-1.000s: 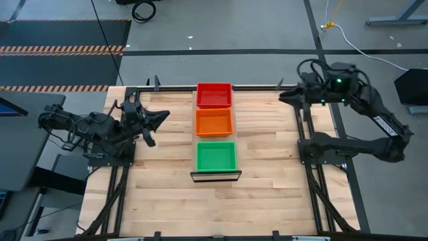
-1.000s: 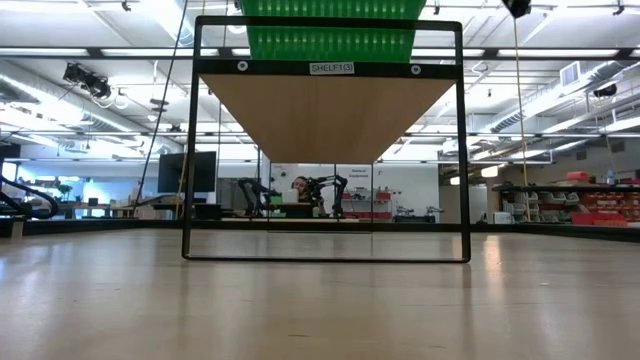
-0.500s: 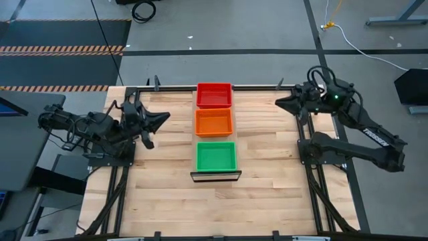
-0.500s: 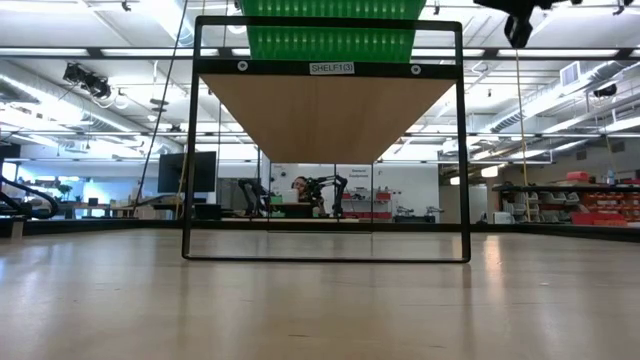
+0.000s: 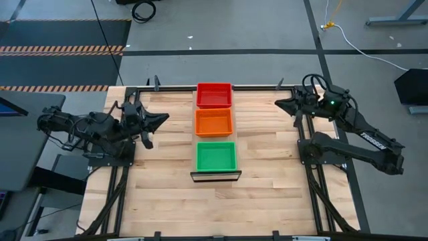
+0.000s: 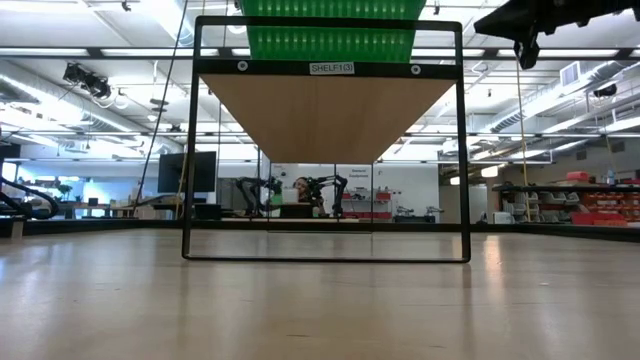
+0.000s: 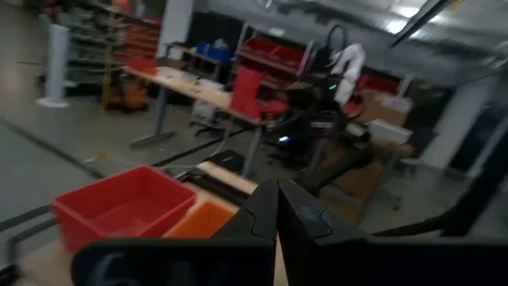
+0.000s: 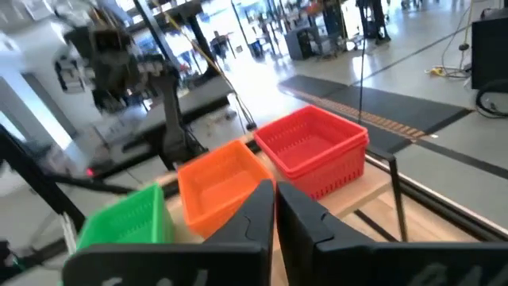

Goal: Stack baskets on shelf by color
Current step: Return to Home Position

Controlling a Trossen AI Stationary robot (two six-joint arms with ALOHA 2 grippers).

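Observation:
Three baskets sit in a row on the shelf (image 5: 215, 176): red (image 5: 214, 95) at the far end, orange (image 5: 214, 122) in the middle, green (image 5: 216, 156) nearest. From above I cannot tell how many are stacked in each. My left gripper (image 5: 164, 115) is shut and hovers left of the orange basket, touching nothing. My right gripper (image 5: 277, 102) is shut and hangs in the air right of the red basket. The right wrist view shows red (image 8: 313, 151), orange (image 8: 222, 187) and green (image 8: 127, 222) baskets beyond the shut fingers. The low view shows the green baskets (image 6: 330, 30) on the shelf's board (image 6: 325, 110).
The slatted wooden tabletop (image 5: 160, 194) spreads on both sides of the shelf. The shelf stands on a dark frame (image 6: 190, 140) raised above the table. Each arm's base (image 5: 321, 148) stands at a side edge of the table. A workshop with benches lies beyond.
My right arm has drawn back toward the table's near edge and come down, so that it now shows at the top right of the low view. Its gripper has closed. The baskets have not moved.

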